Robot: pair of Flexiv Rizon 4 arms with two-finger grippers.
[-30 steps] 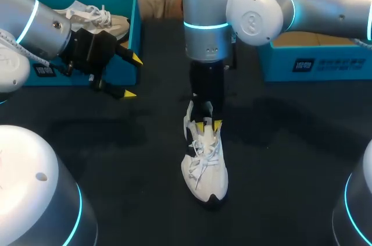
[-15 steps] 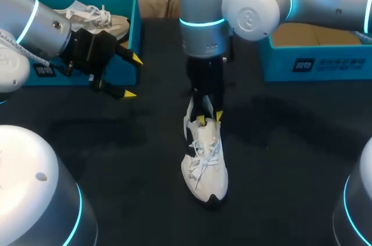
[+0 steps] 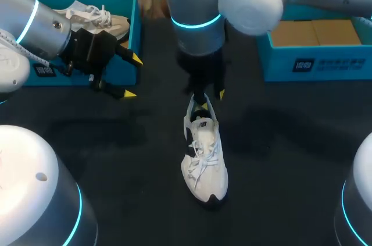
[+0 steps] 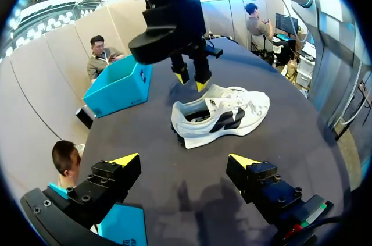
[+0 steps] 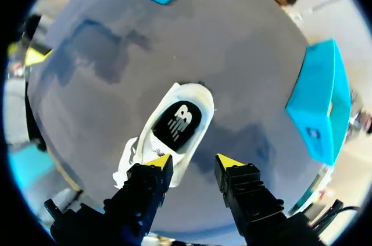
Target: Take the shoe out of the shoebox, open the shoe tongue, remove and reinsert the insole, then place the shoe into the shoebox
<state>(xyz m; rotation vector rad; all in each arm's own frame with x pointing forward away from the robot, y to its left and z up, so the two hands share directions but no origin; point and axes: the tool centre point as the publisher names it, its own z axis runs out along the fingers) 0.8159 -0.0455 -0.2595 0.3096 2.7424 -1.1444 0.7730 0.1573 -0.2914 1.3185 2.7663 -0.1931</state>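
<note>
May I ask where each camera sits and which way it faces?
Head view: above and behind, looking down on the table; left arm and right arm show.
Left wrist view: on the left wrist, facing the shoe; its open jaws show.
Right wrist view: on the right wrist, looking down into the shoe; open jaws show.
All three share the shoe.

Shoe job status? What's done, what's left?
Done: shoe is out of the box, lying on the table. In hand: nothing gripped. The right pincer hovers open over the heel opening, with the insole seated inside. The left pincer is open and empty. Can't tell whether the insole was already pulled. Left: shoe into the shoebox.
</note>
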